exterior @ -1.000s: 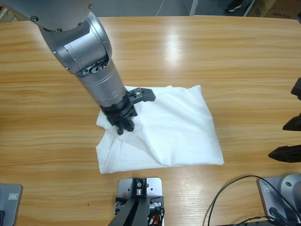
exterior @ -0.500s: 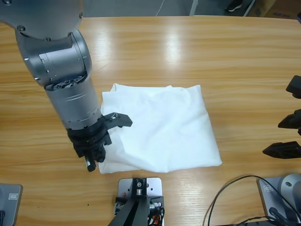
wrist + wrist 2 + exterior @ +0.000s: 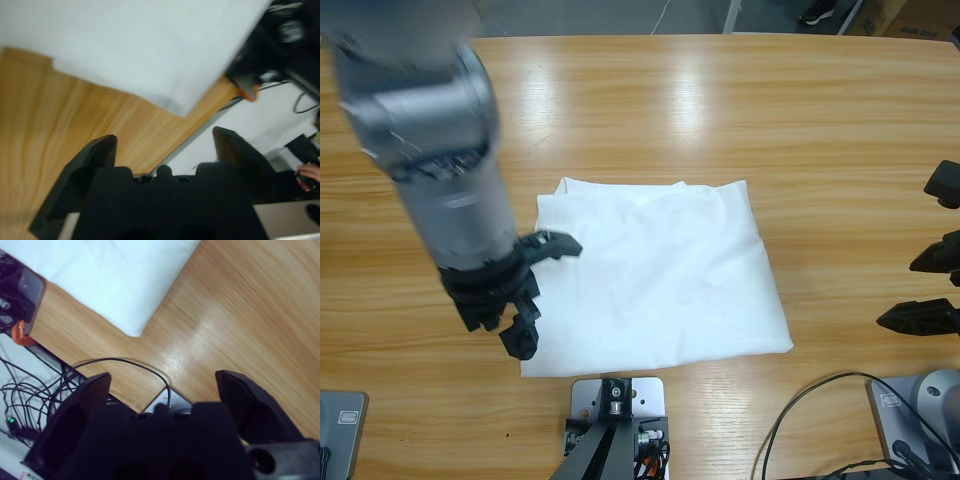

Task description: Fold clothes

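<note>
The clothes are one white T-shirt, folded into a rough rectangle near the table's front middle. In the left wrist view only a corner of the T-shirt shows, above the open jaws. My left gripper hangs just off the shirt's front left corner; in its own view the left gripper is open and holds nothing. My right gripper stays at the table's right edge, well clear of the shirt. In the right wrist view the right gripper is open over bare wood, with a T-shirt corner ahead.
The table's front edge runs close below the shirt. A black cable loops at the front right, and the same cable shows in the right wrist view. A person's hand shows far off in the left wrist view.
The left arm has swung from on top of the shirt to the front left, ending just off its corner. The shirt's left side now lies flatter. The right gripper has barely moved.
</note>
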Motion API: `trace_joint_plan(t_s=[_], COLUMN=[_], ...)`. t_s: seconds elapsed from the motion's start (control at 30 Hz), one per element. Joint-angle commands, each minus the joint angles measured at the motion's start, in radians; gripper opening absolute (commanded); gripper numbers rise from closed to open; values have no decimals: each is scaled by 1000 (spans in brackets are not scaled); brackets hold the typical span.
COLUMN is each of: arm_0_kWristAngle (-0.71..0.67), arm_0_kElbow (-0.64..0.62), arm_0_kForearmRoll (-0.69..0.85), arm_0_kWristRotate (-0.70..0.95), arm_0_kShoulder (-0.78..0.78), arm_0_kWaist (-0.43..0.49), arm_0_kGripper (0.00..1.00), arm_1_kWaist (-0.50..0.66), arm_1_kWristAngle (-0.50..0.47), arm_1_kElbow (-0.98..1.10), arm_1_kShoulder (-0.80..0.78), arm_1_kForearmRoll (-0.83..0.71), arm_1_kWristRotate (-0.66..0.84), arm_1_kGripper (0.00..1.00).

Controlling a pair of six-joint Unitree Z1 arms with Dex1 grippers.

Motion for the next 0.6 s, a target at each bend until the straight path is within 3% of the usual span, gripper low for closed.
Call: trace_joint_plan(t_s=[0.03,0.17,0.3,0.6], arm_0_kWristAngle=[79,160,260,271], arm_0_kElbow=[-115,-119,-169,-368], arm_0_kForearmRoll=[-68,-200,-230,-225], arm_0_kWristRotate=[-20,-58,-125,-85], arm_0_kShoulder=[-6,98,205,362], arm_0_kWaist=[-47,-7,36,103], arm_0_kGripper=[941,936,935,939], arm_1_kWaist=[-25,-25,-25,-25], arm_1_kWristAngle=[4,-41,-39,-36], arm_1_kElbow=[25,35,29,40], arm_1_kShoulder=[57,98,93,78], arm_1_kForearmRoll=[-44,-119,-122,-123], arm_1_kWristRotate=[29,31,28,26], arm_1_kGripper=[862,862,862,867])
